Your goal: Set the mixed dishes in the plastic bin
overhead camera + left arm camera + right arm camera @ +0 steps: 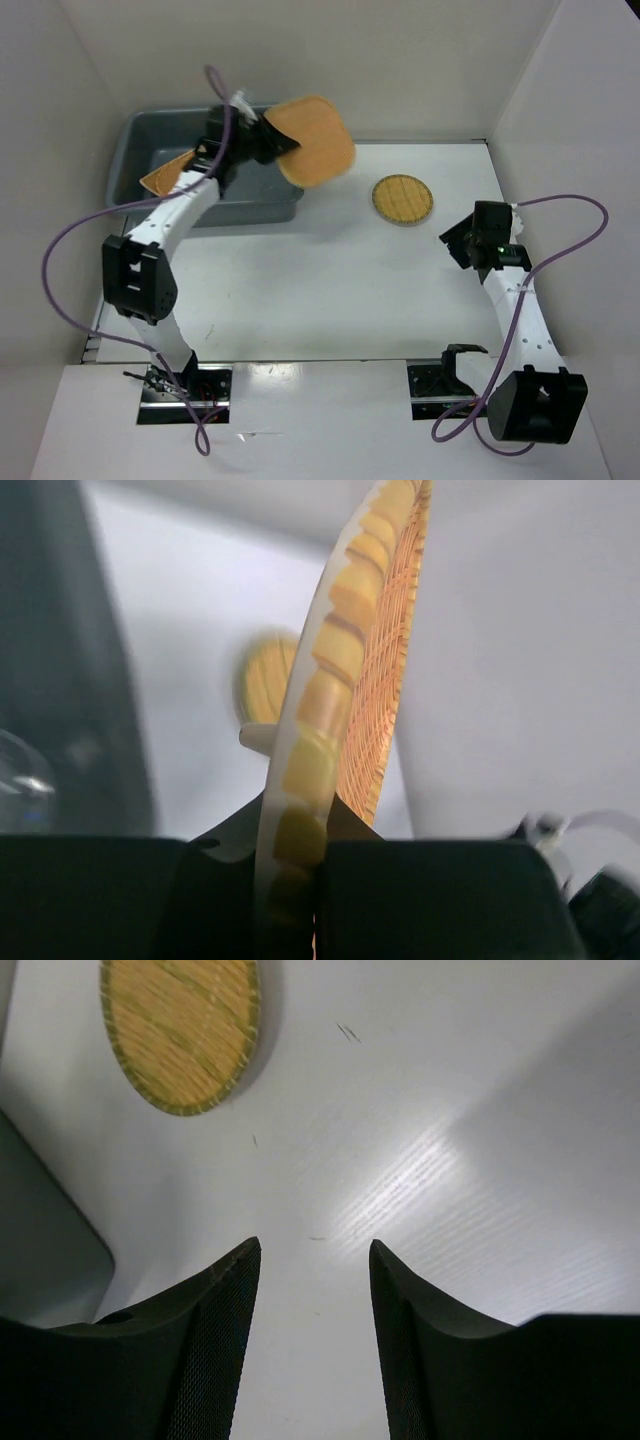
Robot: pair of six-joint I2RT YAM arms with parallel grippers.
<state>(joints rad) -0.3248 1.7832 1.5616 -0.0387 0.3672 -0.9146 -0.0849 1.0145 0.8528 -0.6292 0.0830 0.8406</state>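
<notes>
Left arm [175,215] stretches toward eleven o'clock, left gripper [268,140] clamped on the rounded square plate [320,140]; right gripper [462,240] at three o'clock, fingers parted.

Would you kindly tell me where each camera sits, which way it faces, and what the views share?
Top external: above and behind the bases, looking down on the table; left arm and right arm show.
Left wrist: on that wrist, looking along the left gripper, shut on the rounded-square plate, seen edge-on.
Right wrist: on that wrist, looking down past the open right gripper at the table.
Shared: all three show the small round plate; top external and right wrist show the plastic bin.
</notes>
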